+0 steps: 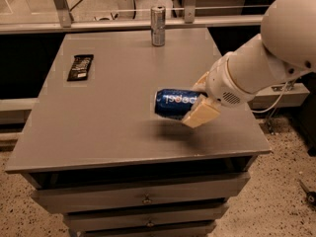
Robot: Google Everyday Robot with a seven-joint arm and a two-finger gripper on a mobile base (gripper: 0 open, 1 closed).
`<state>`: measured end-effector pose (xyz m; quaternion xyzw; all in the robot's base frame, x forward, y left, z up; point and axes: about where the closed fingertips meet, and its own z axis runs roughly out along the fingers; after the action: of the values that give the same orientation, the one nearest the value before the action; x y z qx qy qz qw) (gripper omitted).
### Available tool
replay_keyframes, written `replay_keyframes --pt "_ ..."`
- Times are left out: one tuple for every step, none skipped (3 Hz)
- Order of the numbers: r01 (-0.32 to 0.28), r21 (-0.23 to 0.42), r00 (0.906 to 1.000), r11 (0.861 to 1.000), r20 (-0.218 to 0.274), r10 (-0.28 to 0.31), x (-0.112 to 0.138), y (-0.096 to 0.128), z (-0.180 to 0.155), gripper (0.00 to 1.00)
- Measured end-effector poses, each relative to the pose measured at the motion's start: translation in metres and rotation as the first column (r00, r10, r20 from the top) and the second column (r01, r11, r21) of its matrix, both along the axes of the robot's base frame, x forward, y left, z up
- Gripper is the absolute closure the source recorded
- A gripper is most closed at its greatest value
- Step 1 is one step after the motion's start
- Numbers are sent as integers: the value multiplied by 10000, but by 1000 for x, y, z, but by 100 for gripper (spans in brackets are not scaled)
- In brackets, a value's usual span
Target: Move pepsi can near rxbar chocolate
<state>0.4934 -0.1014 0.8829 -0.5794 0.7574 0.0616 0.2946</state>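
You have two cans to log: one pepsi can [173, 103] and one plain silver can [158, 26]. Bars: one rxbar chocolate [80, 66]. Worktops: one [113, 132]. Claws: one [198, 100], positioned over the worktop's right side and clamped around the pepsi can.

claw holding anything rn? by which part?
Yes: the claw grips the pepsi can, lying sideways, by the end of its body nearest the arm, one finger above and one below.
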Motion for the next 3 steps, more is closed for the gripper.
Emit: replay_keyframes --pt "-75 268 9998 9996 212 69 47 19 -6 100" --pt "-313 582 9987 9978 430 288 107 53 -13 100" --pt "-452 993 9974 9940 611 392 163 92 -20 100"
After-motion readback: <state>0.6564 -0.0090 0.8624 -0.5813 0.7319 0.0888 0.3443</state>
